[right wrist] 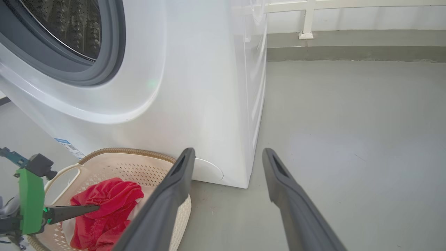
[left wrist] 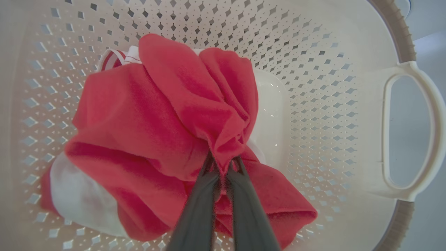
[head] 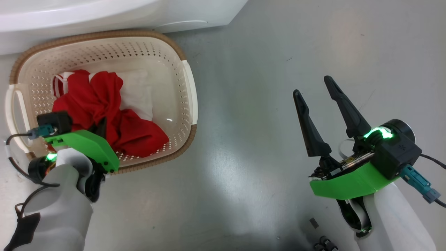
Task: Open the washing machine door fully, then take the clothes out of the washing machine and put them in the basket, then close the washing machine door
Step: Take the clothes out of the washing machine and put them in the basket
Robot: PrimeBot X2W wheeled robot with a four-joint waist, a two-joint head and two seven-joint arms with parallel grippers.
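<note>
The red and white clothes (head: 104,108) lie bunched inside the cream basket (head: 188,87), which stands on the floor against the white washing machine (head: 104,14). My left gripper (left wrist: 223,164) reaches down into the basket, its fingers shut on a fold of the red clothes (left wrist: 156,122). My right gripper (head: 312,85) hangs open over bare floor to the basket's right, holding nothing. In the right wrist view the washing machine (right wrist: 195,87) shows its grey rubber ring (right wrist: 111,52) and steel drum (right wrist: 69,24). The washing machine door is out of view.
Grey floor (head: 251,104) stretches to the right of the basket and machine. A low wall base and a white railing post (right wrist: 306,21) stand behind the machine. Small dark bits (head: 313,223) lie on the floor near my right arm.
</note>
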